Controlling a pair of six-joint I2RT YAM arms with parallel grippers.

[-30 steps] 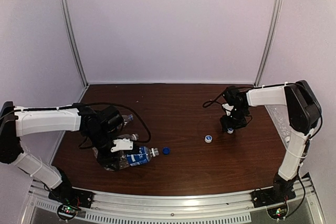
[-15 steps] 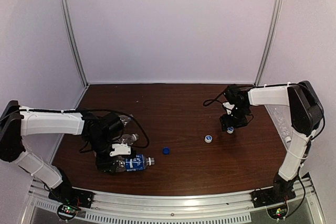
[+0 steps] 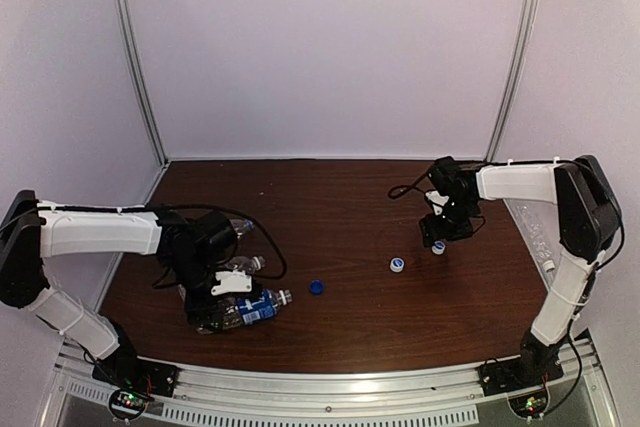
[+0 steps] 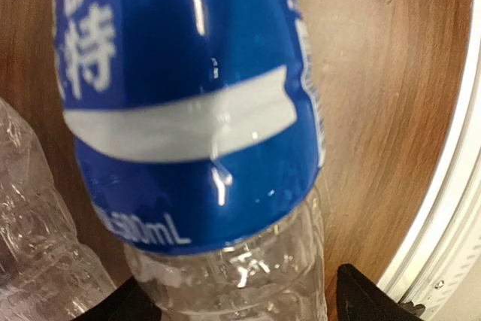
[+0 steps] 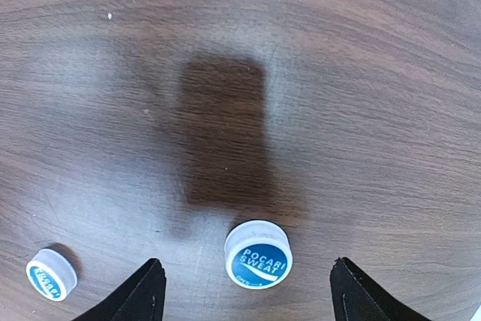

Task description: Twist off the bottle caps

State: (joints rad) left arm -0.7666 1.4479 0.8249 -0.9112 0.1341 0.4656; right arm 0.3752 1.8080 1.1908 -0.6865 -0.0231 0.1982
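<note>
My left gripper [image 3: 215,305] is open low over the near left of the table. A blue-labelled bottle [image 3: 256,305] lies between its fingers. In the left wrist view that bottle [image 4: 195,110] fills the frame, and a thin strip of wood shows between it and the right finger [image 4: 368,300]. Two clear bottles [image 3: 240,266] [image 3: 240,227] lie just behind it. A dark blue cap [image 3: 317,287] lies loose on the table. My right gripper [image 3: 438,237] is open and empty just above a white Pocari Sweat cap [image 5: 258,255]. A second white cap [image 5: 51,274] lies to its left.
The metal rail [image 4: 458,186] at the table's near edge runs close beside the blue-labelled bottle. A crinkled clear bottle [image 4: 37,223] touches its other side. Something clear, perhaps a bottle [image 3: 532,232], lies along the right table edge. Frame posts stand at the back corners.
My left gripper has lowered the blue-labelled bottle towards the near edge, and it now lies on the table. The right gripper has stayed over the white cap.
</note>
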